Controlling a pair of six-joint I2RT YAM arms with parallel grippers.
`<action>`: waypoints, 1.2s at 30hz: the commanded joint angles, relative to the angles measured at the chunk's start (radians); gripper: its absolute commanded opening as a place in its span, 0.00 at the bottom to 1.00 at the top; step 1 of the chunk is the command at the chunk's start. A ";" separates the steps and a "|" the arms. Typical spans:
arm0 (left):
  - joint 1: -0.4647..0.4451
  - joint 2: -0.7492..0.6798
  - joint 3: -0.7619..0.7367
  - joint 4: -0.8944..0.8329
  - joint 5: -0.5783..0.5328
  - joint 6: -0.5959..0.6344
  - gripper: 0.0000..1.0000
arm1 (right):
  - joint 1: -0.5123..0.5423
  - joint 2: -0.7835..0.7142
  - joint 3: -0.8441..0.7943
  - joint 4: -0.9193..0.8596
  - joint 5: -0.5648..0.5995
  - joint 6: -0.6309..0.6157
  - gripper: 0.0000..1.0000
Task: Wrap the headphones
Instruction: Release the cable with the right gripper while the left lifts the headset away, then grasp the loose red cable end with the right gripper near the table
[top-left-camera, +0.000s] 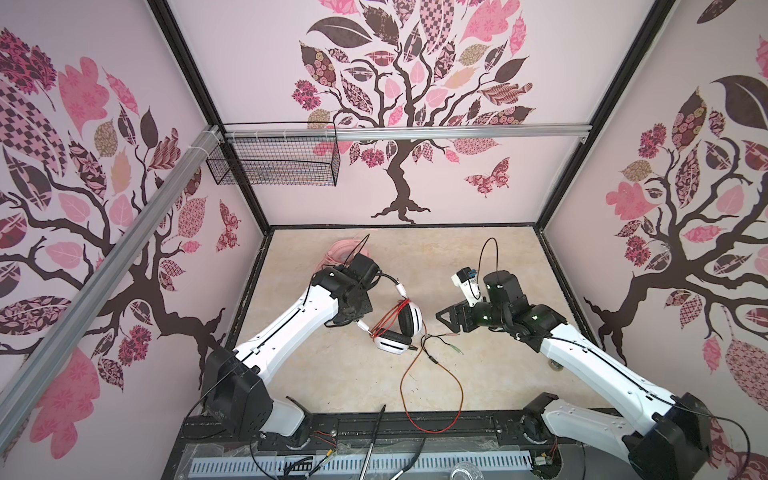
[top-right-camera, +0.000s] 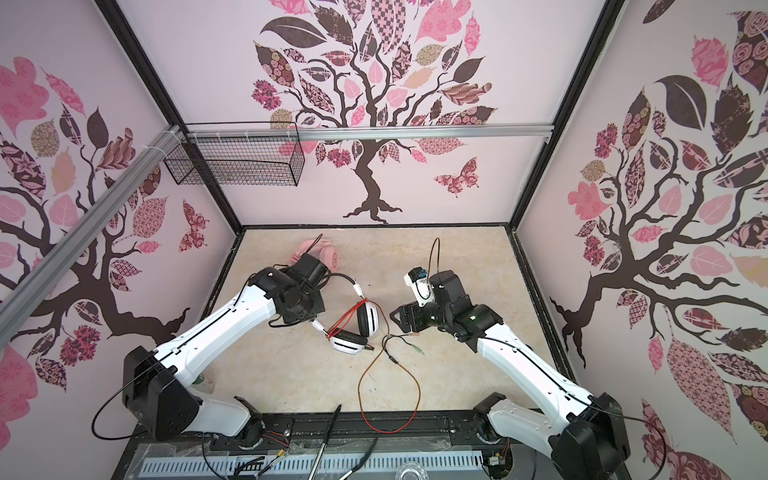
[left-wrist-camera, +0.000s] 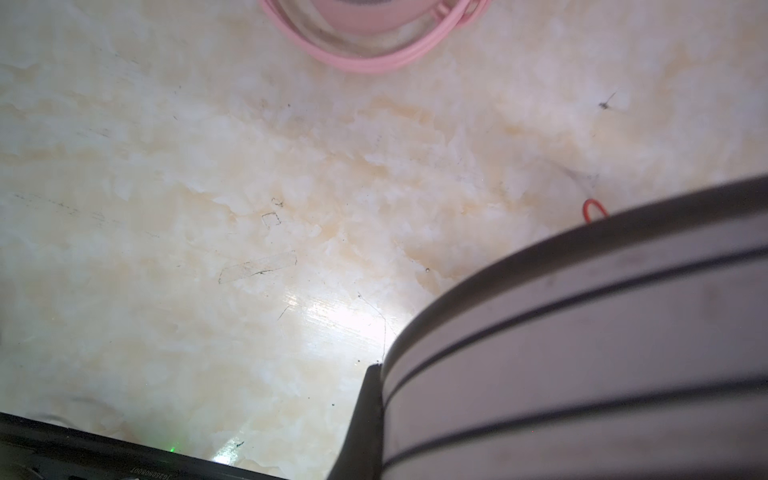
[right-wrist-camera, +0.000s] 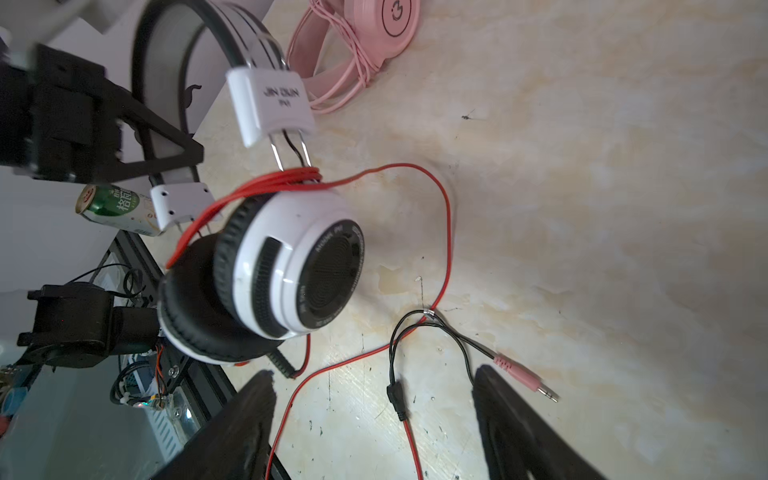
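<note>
Where marbled table (right-wrist-camera: 582, 208) gleams, glossy wht headset (right-wrist-camera: 266, 266); thin red cord (right-wrist-camera: 291, 178)

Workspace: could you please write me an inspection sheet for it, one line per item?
Surface: marble-look table, some dark scuffs.
Job's things: white-and-black headphones at the centre, headband raised; pink headphones at the back, pink cord wound around them.
Clutter: drink can standing near the left arm.
End effectors: left end effector shut on the headband of the white-and-black headphones; right end effector open, empty, above the loose cord.
Cables: orange-red cord, a few turns above the earcups, the rest loose in a loop towards the front edge; plugs free.
Surroundings: tree-pattern walls; wire basket on the back rail.
</note>
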 joint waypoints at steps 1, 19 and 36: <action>0.007 0.044 0.233 -0.179 0.048 0.026 0.00 | -0.025 0.041 -0.058 0.114 -0.040 0.081 0.77; 0.028 0.250 1.065 -0.392 -0.091 -0.024 0.00 | -0.036 0.277 -0.051 0.278 -0.126 0.075 0.67; 0.151 0.360 1.176 -0.372 0.110 -0.035 0.00 | -0.033 0.417 -0.057 0.618 -0.251 0.216 0.62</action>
